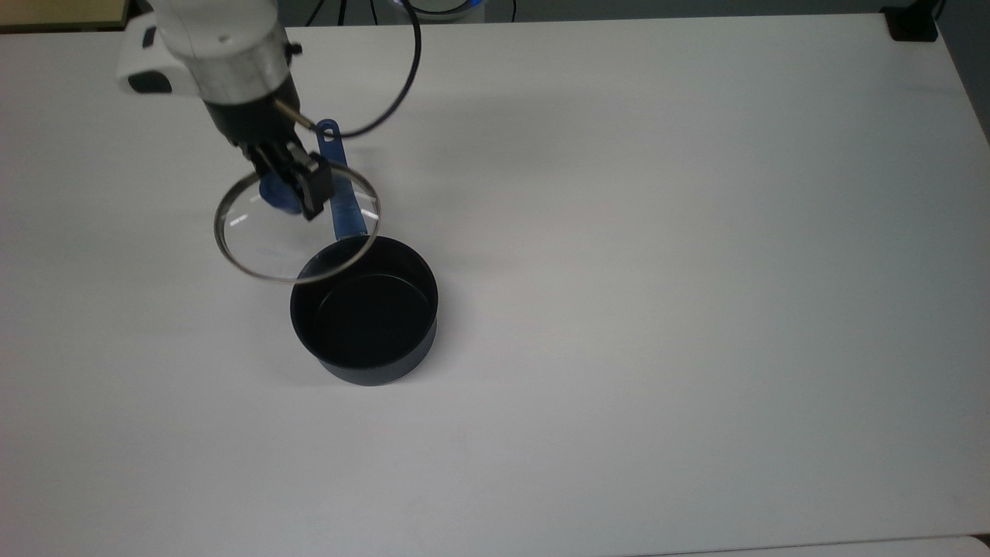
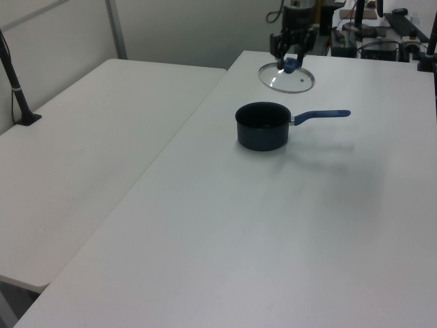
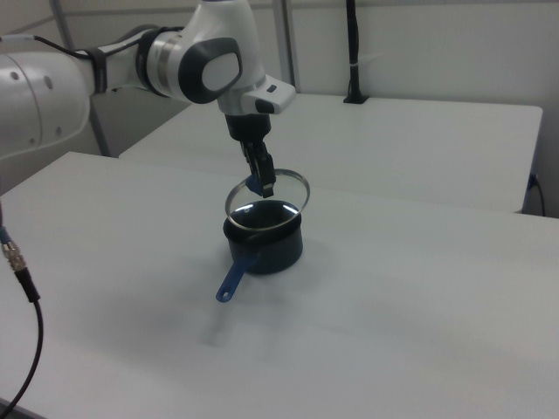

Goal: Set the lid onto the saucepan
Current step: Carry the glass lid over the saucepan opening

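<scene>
The clear glass lid (image 1: 263, 240) with a thin metal rim hangs in the air, tilted. My gripper (image 1: 290, 189) is shut on its blue knob (image 1: 275, 195). In the top view the lid overlaps the blue handle (image 1: 328, 138) and the upper-left rim of the saucepan (image 1: 363, 309). The black saucepan stands upright on the white table (image 1: 657, 271). In the left view the lid (image 2: 287, 78) floats above and beyond the saucepan (image 2: 261, 126), under the gripper (image 2: 290, 61). In the right view the lid (image 3: 281, 185) hovers just over the saucepan (image 3: 271, 244), held by the gripper (image 3: 262, 183).
A black cable (image 1: 402, 93) loops from the arm over the table's far side. A black clamp (image 1: 913, 23) sits at the top view's upper right corner. A second white table (image 2: 82, 137) with a black post (image 2: 15, 82) adjoins on the left view's left.
</scene>
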### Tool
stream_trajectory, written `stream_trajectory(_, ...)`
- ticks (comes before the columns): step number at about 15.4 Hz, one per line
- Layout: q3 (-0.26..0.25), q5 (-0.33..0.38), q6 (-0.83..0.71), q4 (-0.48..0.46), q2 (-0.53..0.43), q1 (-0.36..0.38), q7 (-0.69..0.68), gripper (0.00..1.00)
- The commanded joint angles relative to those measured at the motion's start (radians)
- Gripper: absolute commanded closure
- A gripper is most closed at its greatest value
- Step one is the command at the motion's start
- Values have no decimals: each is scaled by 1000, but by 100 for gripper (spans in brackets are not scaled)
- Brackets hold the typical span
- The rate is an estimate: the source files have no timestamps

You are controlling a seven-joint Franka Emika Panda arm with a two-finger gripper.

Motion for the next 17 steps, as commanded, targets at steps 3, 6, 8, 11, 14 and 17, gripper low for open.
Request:
stream_trajectory(3,-4,12,122,53,109,42,122,53)
stream_trajectory(6,2,8,139,49,134,60,134,53)
stream_trajectory(8,4,5,140,47,144,73,136,53)
stream_trajectory(11,4,4,140,46,151,82,136,53)
stream_trajectory(14,19,-2,140,33,151,80,134,51)
stream_trajectory(17,22,-10,140,26,151,80,134,44)
